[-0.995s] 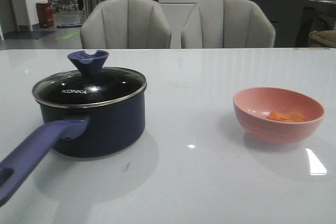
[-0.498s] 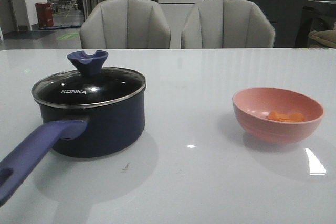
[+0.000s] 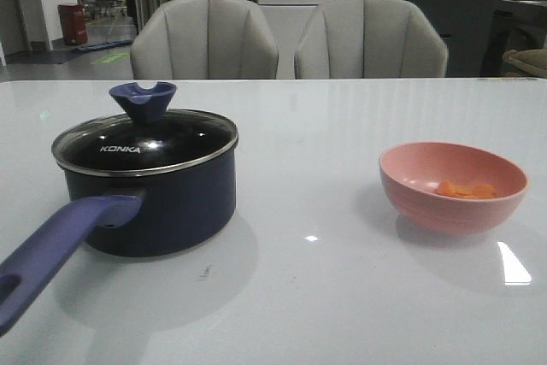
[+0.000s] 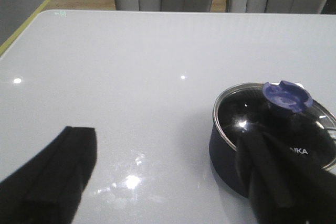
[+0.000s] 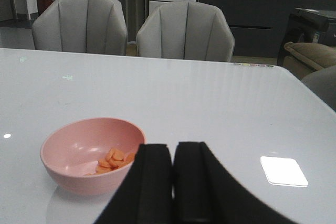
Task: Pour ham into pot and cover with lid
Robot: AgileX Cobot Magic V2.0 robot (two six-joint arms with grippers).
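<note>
Nothing moved since earlier frames. Left gripper (image 4: 168,182) fingers wide apart, near the pot (image 3: 154,203); right gripper (image 5: 172,182) fingers pressed together in front of the pink bowl (image 3: 453,187). Glass lid (image 3: 144,138) sits on pot; ham (image 3: 464,189) in bowl. Task unstarted; next likely lift lid by knob.

White glossy table (image 3: 342,297) carries two things. Pot (image 3: 162,203), lid on, stands toward left edge, long handle reaching toward near-left corner. Pink bowl (image 3: 453,190) with ham slices stands toward right edge, well apart from pot.
</note>
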